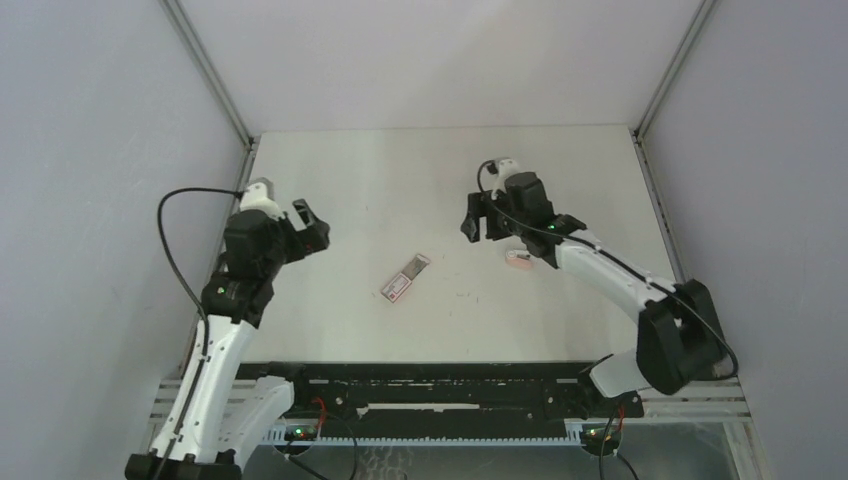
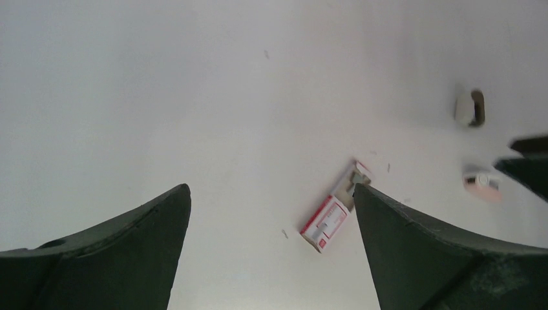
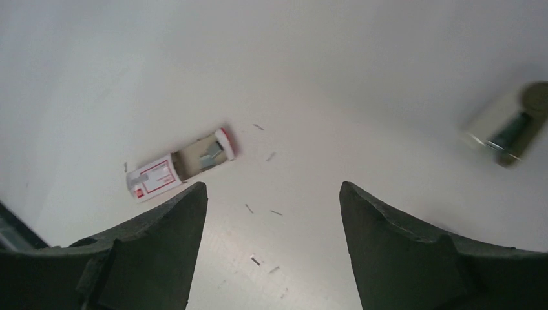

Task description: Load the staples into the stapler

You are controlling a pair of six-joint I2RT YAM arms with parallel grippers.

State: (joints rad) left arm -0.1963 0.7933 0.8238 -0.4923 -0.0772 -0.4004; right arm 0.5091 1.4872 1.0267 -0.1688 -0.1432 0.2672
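The staples box point(image 1: 404, 278), white with red print, lies flat mid-table with its tray slid partly out. It shows in the left wrist view point(image 2: 328, 219) and in the right wrist view point(image 3: 178, 168), where silver strips lie in the tray. A small blurred piece point(image 3: 509, 126), pale with a dark inner part, lies apart from the box and also shows in the left wrist view point(image 2: 470, 107). I cannot tell whether it is the stapler. My left gripper point(image 1: 313, 226) point(image 2: 271, 188) is open and empty, left of the box. My right gripper point(image 1: 472, 222) point(image 3: 273, 185) is open and empty, right of the box.
A small pinkish-white object point(image 1: 518, 258) lies beside the right forearm and also shows in the left wrist view point(image 2: 481, 183). Several loose staples point(image 3: 276, 212) are scattered on the table point(image 1: 350, 180) below the right gripper. Grey walls stand on three sides.
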